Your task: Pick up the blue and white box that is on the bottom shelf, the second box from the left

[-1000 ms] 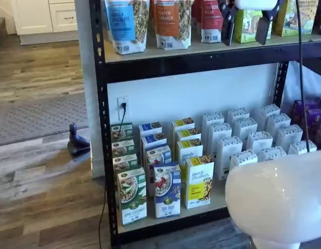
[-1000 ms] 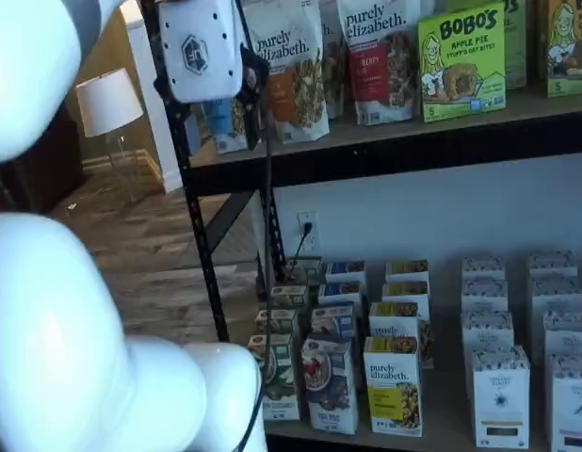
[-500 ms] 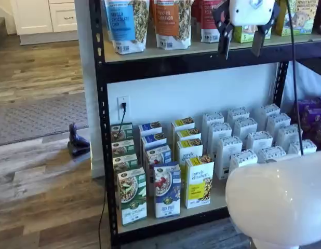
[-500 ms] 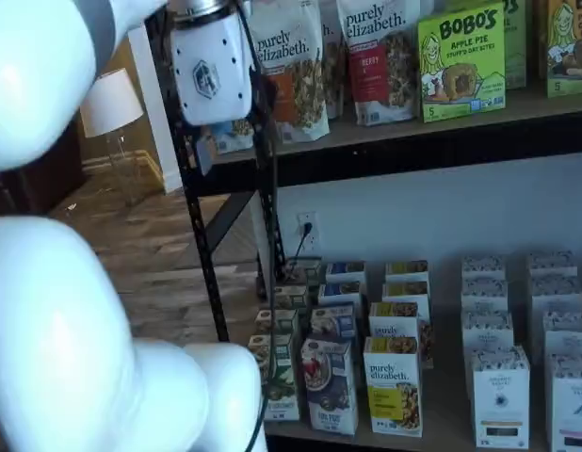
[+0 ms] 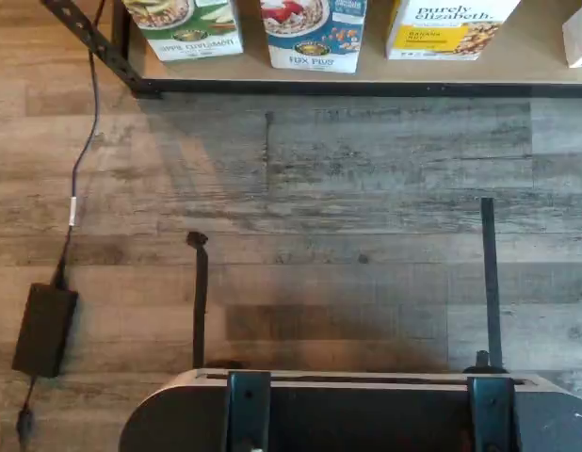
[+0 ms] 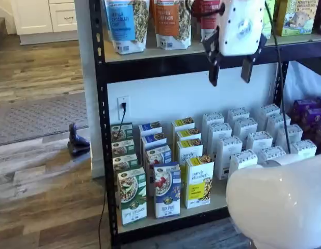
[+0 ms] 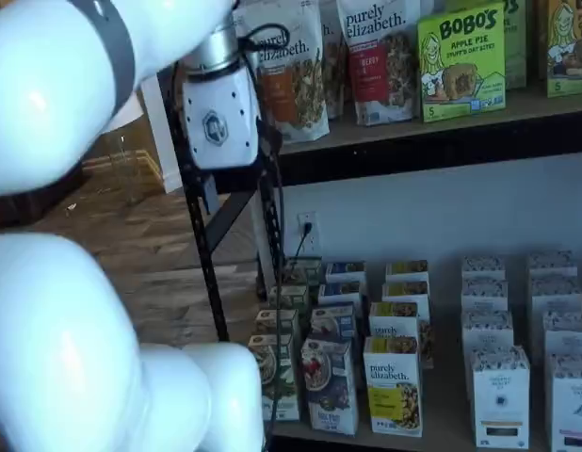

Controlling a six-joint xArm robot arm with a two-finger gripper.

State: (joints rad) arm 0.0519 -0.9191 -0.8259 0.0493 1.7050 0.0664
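Observation:
The blue and white box [image 6: 167, 191] stands at the front of the bottom shelf [image 6: 218, 199], in a row of like cartons running back. It also shows as the blue and white box [image 7: 331, 386] and, in the wrist view, as the lower part of the box [image 5: 313, 33]. My gripper [image 6: 230, 75] hangs in front of the upper shelf's black beam, far above the box and to its right. A plain gap shows between its two black fingers, and nothing is in them. Its white body [image 7: 218, 122] hangs by the rack's left post.
A green and white carton [image 6: 132, 196] stands left of the box and a yellow and white carton [image 6: 199, 181] right of it. White boxes [image 6: 243, 140] fill the shelf further right. The arm's white link [image 6: 280, 202] covers the lower right. A power brick [image 5: 44, 330] lies on the wood floor.
The gripper has come down from the top edge to the level of the upper shelf's beam and drifted a little left. Its fingers stay open. The boxes have not moved.

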